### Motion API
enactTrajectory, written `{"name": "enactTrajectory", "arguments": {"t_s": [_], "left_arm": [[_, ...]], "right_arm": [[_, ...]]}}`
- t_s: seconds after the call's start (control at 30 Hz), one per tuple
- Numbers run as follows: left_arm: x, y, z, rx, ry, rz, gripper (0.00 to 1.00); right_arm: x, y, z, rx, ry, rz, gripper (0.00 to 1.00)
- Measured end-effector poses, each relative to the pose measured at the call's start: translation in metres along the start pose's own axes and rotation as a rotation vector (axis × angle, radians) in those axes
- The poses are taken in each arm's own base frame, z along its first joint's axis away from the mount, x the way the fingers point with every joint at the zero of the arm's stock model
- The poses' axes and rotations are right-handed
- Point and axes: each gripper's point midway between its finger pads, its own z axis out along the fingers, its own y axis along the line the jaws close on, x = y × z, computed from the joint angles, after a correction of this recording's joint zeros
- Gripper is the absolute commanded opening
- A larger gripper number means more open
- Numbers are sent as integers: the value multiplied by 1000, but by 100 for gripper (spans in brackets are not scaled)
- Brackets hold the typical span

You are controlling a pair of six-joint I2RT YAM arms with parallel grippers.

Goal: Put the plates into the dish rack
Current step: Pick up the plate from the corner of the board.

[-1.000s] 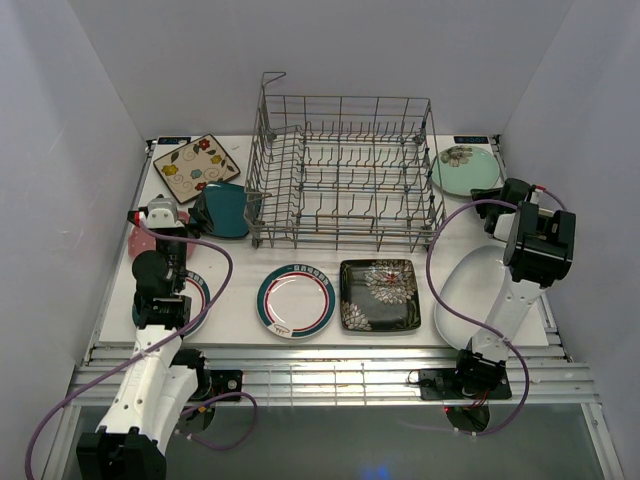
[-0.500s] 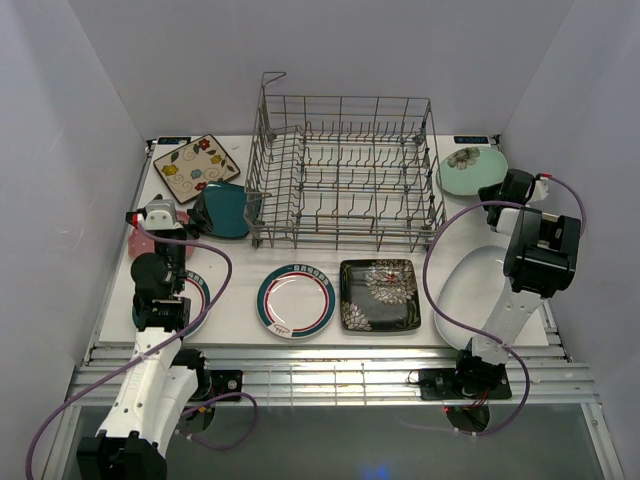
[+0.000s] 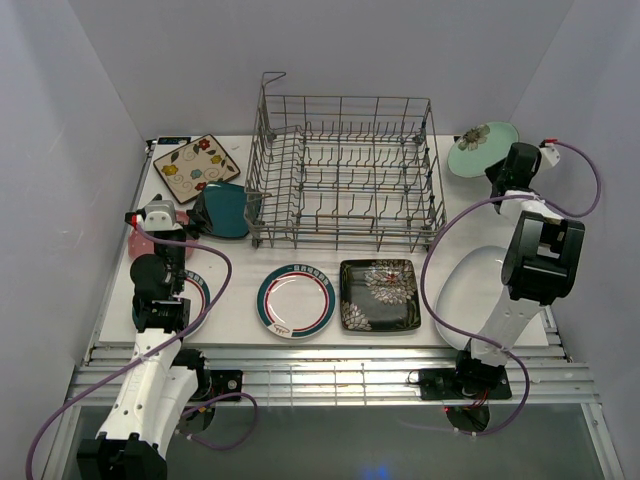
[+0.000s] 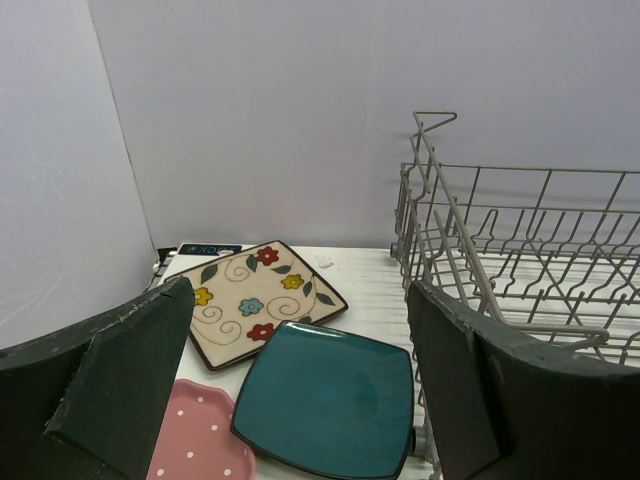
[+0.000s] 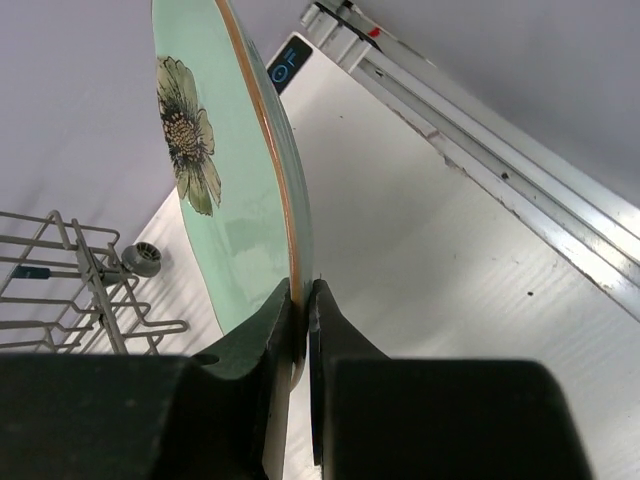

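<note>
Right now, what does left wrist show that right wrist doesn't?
Only left wrist: the cream floral square plate, the teal square plate and the pink dotted plate, grouped to the left of the rack and framed by the wide-open left tool.
Only right wrist: the mint plate, held on edge with its rim pinched in the shut right tool, plus a metal rail along the table edge.
Both: part of the dish rack and the white table.

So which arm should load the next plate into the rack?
Right, probably: the right gripper is shut on the mint plate, held up beside the dish rack; the left gripper is open and empty.
</note>
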Motion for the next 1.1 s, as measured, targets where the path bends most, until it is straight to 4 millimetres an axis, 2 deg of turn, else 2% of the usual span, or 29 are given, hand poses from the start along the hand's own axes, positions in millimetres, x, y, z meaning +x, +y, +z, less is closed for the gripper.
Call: {"name": "enactTrajectory", "arguments": {"t_s": [0.3, 0.47, 0.7, 0.9, 1.1], "left_arm": [[0, 0, 0, 0, 0, -1, 98], [0, 0, 0, 0, 0, -1, 98], [0, 0, 0, 0, 0, -1, 98], [0, 0, 0, 0, 0, -1, 98], [0, 0, 0, 0, 0, -1, 98]], "right_arm": [[-8, 36, -11, -31, -48, -138, 8], [-15, 44, -15, -25, -61, -183, 8], [-38, 58, -28, -1, -137, -250, 8], [-53, 87, -41, -18, -201, -301, 8], [-60, 112, -55, -40, -242, -370, 8]]}}
